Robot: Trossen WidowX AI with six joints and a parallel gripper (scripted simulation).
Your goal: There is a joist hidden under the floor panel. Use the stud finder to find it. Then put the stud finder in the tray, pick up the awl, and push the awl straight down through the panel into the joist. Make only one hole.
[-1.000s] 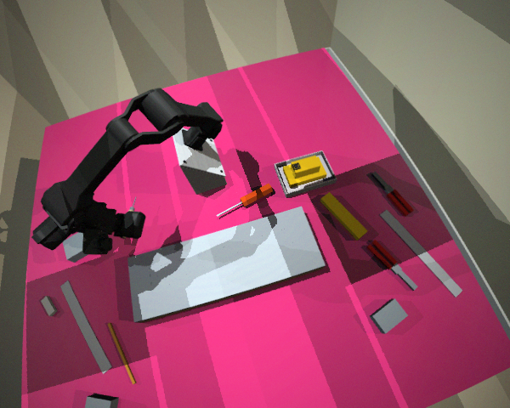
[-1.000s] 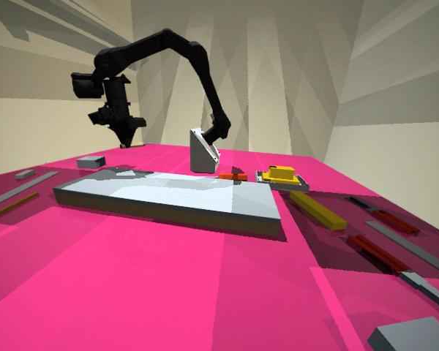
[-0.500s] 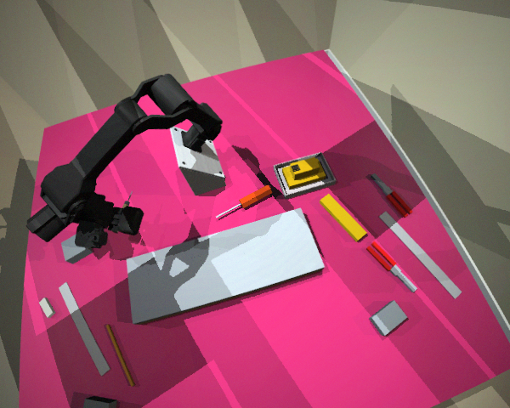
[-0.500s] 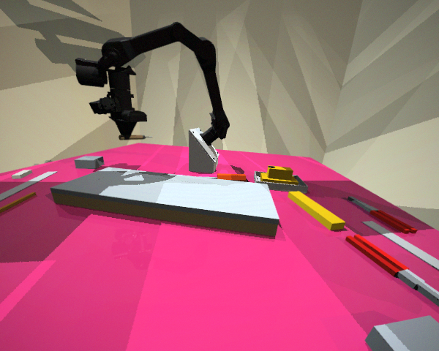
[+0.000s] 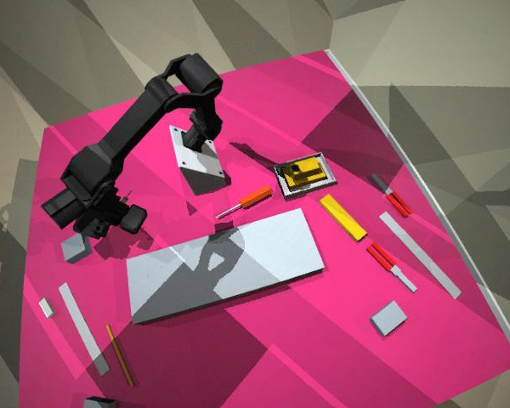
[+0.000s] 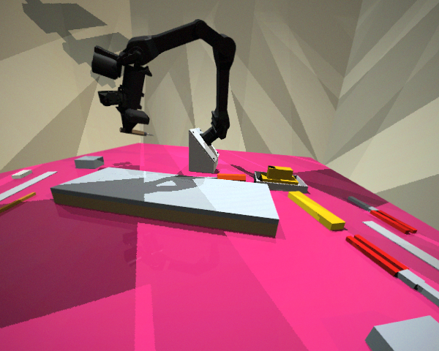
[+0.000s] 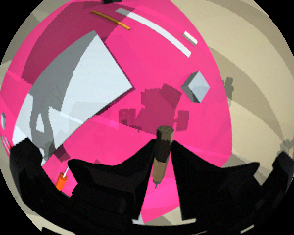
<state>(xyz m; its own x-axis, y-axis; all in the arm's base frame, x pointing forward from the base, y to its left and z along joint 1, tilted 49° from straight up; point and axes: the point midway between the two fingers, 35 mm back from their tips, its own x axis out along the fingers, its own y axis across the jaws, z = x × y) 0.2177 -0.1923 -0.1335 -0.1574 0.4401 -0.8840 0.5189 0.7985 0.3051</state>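
A glossy pink table top (image 5: 316, 351) carries a flat, rectangular pale grey floor panel (image 5: 263, 250) with brown side faces. Behind its far right corner, a shallow grey tray (image 5: 286, 186) holds the blocky yellow stud finder (image 5: 303, 172). High over the table's left side, clear of the panel, the matte black gripper (image 6: 133, 128) pinches the awl (image 6: 135, 131), a slim brown handle with a thin metal spike, lying roughly level.

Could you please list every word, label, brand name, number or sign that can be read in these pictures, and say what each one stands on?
None: no readable text, number or sign appears in any view.
The yellow block-shaped stud finder in the grey rectangular tray shows only a dark square, no lettering.
The pale grey flat floor panel carries shadows only.
The brown-handled awl in the black claw is unmarked.
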